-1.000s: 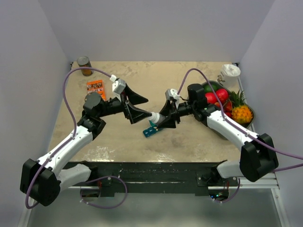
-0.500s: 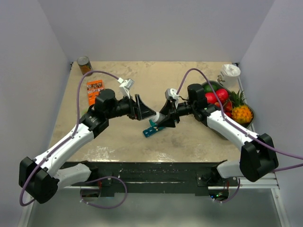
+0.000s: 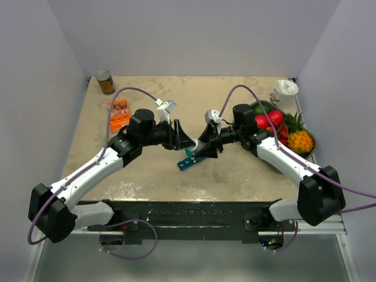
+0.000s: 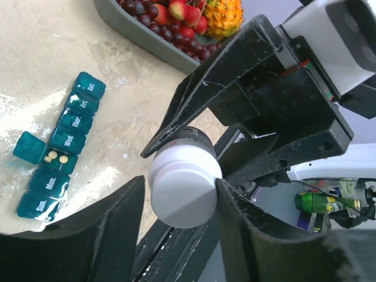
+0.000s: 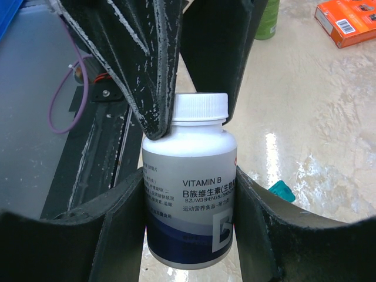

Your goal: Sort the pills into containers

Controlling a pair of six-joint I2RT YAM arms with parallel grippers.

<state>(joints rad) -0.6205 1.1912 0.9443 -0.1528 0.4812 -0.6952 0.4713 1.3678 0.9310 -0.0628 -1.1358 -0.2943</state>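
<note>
My right gripper (image 5: 188, 176) is shut on a white vitamin bottle (image 5: 191, 205), held above the table's middle (image 3: 195, 145). My left gripper (image 4: 181, 187) straddles the bottle's white cap (image 4: 184, 185). One pad touches the cap and a thin gap shows at the other, so it is open. Below lies the teal containers strip (image 4: 61, 150), seen from above under the bottle (image 3: 188, 162). One compartment stands open with small yellow pills (image 4: 57, 157) in it; the other lids are shut.
A grey fruit tray (image 4: 141, 41) sits at the right, a white holder (image 3: 286, 88) behind it. An orange box (image 3: 119, 113) and a can (image 3: 106, 81) stand at the far left. A green bottle (image 5: 269, 20) is near the box.
My left arm has come down to the bottle, and its jaws have narrowed from wide open down round the cap. The right arm and bottle have not moved.
</note>
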